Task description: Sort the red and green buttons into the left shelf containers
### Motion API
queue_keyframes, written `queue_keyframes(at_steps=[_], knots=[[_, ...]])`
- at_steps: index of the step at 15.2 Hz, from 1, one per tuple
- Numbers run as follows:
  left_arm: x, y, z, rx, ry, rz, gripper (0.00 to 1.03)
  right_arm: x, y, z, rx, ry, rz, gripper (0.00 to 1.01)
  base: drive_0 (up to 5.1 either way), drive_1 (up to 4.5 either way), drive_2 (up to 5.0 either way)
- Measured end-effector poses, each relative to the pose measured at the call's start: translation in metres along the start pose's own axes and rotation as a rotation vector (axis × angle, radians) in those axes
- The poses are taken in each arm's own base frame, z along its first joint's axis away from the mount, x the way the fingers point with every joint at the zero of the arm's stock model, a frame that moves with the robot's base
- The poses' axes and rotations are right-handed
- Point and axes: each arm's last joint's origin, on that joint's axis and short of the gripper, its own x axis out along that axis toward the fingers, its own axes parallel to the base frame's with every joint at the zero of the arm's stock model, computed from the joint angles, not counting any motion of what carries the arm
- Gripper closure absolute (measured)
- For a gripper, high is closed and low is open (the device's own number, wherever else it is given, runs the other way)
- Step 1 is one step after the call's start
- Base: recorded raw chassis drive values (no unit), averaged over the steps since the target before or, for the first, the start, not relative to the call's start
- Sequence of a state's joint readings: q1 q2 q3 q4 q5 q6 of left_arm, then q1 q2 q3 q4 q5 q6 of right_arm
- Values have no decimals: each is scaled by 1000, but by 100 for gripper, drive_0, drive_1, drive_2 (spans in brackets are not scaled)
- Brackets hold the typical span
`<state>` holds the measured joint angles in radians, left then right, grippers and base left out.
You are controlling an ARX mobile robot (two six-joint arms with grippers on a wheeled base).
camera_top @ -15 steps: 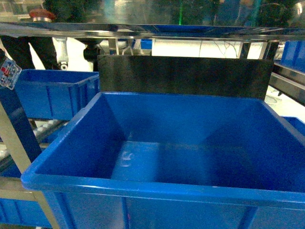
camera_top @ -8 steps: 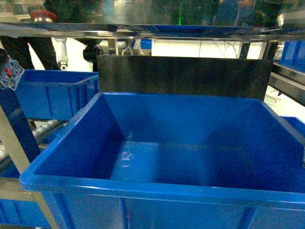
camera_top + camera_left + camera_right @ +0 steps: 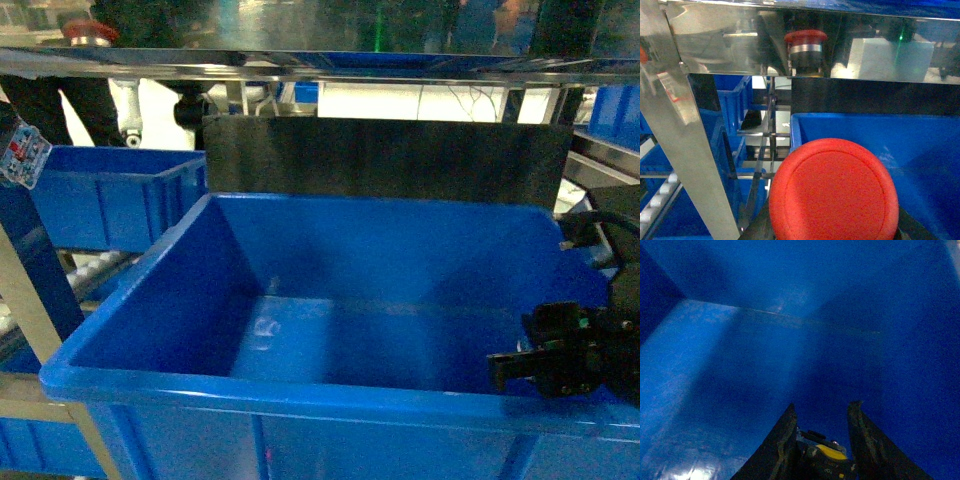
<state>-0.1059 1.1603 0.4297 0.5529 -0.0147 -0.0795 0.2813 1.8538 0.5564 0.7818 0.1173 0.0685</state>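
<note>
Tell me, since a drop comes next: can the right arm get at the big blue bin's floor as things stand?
Probably yes: the right gripper hangs over the open-topped bin, and its wrist view shows bare floor ahead.

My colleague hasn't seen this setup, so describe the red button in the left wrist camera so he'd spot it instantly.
Start at the big blue bin under the shiny steel shelf. Filling the foreground is the red button, a round, smooth red cap; the smaller red one above is on the steel.

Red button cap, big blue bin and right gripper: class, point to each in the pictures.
red button cap [image 3: 834,192], left wrist view, middle of the round cap face.
big blue bin [image 3: 330,398], head view, near rolled rim.
right gripper [image 3: 822,427], right wrist view, between the two dark fingertips.
</note>
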Motion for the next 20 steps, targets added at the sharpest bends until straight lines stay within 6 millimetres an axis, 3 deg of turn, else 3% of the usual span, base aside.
queue_keyframes(at_steps=[4, 10, 11, 16, 20], knots=[[0, 0, 0, 0, 0, 0, 79, 22, 4, 13, 29, 14, 16, 71, 0, 0, 0], [0, 0, 0, 0, 1, 0, 79, 15, -4, 14, 52, -40, 3, 7, 0, 0, 0], [0, 0, 0, 0, 0, 0, 79, 9, -7, 14, 64, -67, -7, 1, 0, 0, 0], [0, 0, 0, 0, 0, 0, 79, -68, -21, 12, 22, -329, -96, 3, 0, 0, 0], [0, 0, 0, 0, 0, 0, 79, -134, -31, -23, 29, -300, -184, 3, 0, 0, 0]])
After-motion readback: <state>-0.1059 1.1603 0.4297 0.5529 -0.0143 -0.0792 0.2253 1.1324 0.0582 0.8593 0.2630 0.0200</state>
